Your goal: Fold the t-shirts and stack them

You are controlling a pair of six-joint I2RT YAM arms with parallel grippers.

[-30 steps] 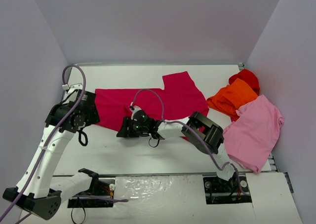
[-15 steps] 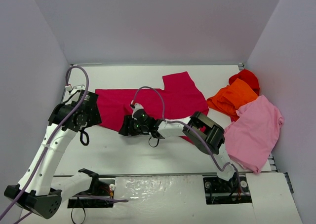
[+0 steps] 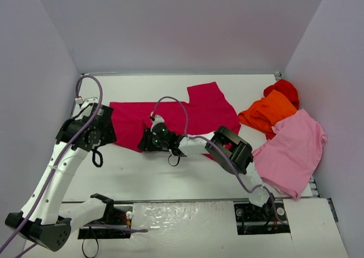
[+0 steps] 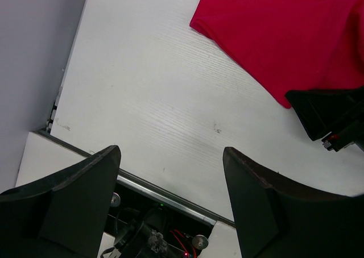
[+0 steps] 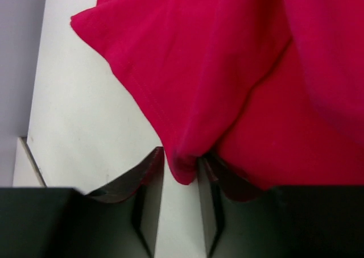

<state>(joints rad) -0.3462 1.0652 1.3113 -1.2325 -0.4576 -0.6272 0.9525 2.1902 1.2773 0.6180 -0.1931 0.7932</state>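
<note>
From above: crimson t-shirt (image 3: 170, 113) spread across mid tabletop (image 3: 148, 175). Orange t-shirt (image 3: 267, 111), light pink t-shirt (image 3: 293, 147) and bright red t-shirt (image 3: 282, 89) heaped at the right, unfolded.

Left wrist: left jaws wide apart, holding nothing, over bare tabletop beside the crimson t-shirt (image 4: 273, 36).

Right wrist: right jaws drawn nearly together on a small bunch of near hem of the crimson t-shirt (image 5: 227, 70). Thin pinch at the very edge, so likely to slip free on lifting, or to crumple the fold. No hold on the left, so risk of skewing.

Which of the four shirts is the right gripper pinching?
The crimson shirt, spread flat at centre: the right gripper nips its near edge. The orange shirt, pink shirt and red shirt lie heaped far right.
</note>
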